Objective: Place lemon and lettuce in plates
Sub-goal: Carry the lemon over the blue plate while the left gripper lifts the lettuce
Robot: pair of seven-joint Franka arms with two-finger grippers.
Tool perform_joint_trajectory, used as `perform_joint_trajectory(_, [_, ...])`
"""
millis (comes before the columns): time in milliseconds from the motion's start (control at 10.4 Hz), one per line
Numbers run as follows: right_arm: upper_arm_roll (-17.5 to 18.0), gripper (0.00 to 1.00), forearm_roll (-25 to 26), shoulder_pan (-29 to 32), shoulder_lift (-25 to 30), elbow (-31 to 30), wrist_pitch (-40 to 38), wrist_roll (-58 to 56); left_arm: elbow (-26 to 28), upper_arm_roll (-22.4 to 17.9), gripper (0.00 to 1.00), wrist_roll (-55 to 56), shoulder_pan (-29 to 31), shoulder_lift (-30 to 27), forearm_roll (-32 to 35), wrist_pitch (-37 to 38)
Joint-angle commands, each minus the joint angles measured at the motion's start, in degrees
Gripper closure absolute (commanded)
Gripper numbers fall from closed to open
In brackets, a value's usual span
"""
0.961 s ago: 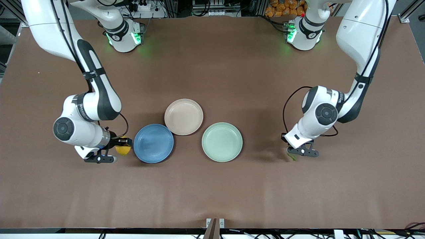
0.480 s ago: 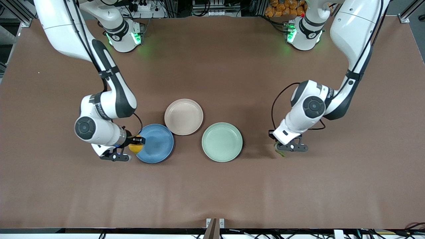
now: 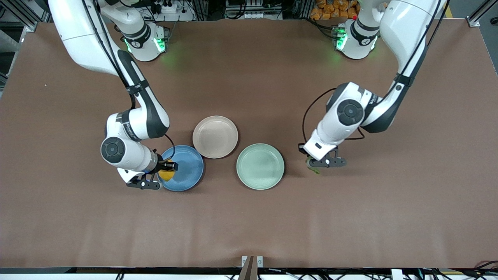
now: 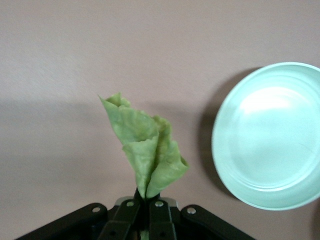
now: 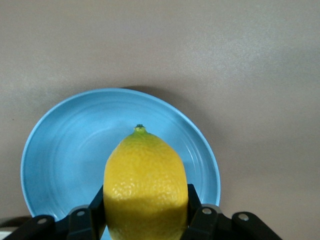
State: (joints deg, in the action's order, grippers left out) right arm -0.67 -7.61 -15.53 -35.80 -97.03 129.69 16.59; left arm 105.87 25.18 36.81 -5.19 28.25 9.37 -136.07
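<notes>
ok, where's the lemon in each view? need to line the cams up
Front view: the lemon is shut in the right gripper, over the blue plate rim at the right arm's end.
Left wrist view: not in it.
Right wrist view: lemon fills the lower middle, between the fingers.
Shared landmark: blue plate, in front and right wrist views.

The left gripper [image 4: 145,212] is clamped on the base of the lettuce [image 4: 146,150], its black fingers [image 4: 126,216] pressed together around the leaf's narrow end. The pale green, folded leaf stands out from the fingertips over bare brown table [image 4: 75,60]. Beside it, apart from the leaf, sits the mint-green plate [image 4: 235,185], its shadow falling toward the lettuce
</notes>
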Motion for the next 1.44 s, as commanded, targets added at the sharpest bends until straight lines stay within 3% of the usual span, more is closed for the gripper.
perform_joint_trajectory(0, [-0.38, 0.96, -0.56, -1.08, -1.55, 1.58, 0.48, 1.69, 0.48, 0.39, 1.0, 6.06, -2.26, -1.18, 1.09, 0.81])
perform_joint_trajectory(192, [-0.39, 0.89, -0.65, -1.08, -1.82, 1.5, 1.18, 2.04, -0.49, 0.39, 1.0, 11.32, -5.07, -1.09, 1.17, 0.99])
perform_joint_trajectory(576, [-0.39, 0.46, -0.65, -1.08, -1.91, 1.32, 1.18, 3.1, -1.37, 0.48, 1.0, 19.86, -10.79, -1.01, 1.17, 0.99])
perform_joint_trajectory(672, [-0.39, 0.4, -0.56, -1.08, -1.91, 1.32, 1.18, 3.1, -2.76, 0.48, 1.0, 22.31, -12.63, -0.48, 1.17, 0.99])
perform_joint_trajectory(1057, [-0.39, 0.33, -0.56, -1.08, -2.0, 1.23, 1.18, 3.1, -5.14, 0.48, 1.0, 27.26, -16.16, 0.57, 0.56, 0.99])
perform_joint_trajectory(1345, [-0.39, 0.18, -0.56, -1.08, -2.17, 1.23, 1.27, 3.1, -10.75, 0.48, 1.0, 30.76, -19.92, 4.16, -1.28, 0.99])
